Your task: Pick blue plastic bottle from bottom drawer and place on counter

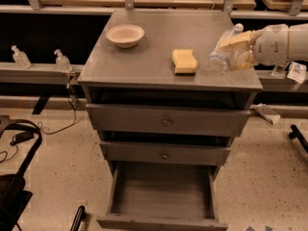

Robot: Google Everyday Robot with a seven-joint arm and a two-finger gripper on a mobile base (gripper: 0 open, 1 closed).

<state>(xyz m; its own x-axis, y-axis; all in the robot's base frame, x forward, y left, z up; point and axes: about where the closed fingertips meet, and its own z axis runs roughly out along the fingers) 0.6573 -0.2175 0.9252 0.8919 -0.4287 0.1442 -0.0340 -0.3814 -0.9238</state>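
Cream-fingered gripper [237,50] clamped on the tilted blue plastic bottle [219,59] over the counter [144,64], near the sponge [185,61]

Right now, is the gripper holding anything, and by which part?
Yes: the gripper, at the right edge of the grey metal counter, has its jaws shut across the mid-body of the tilted clear bluish plastic bottle.
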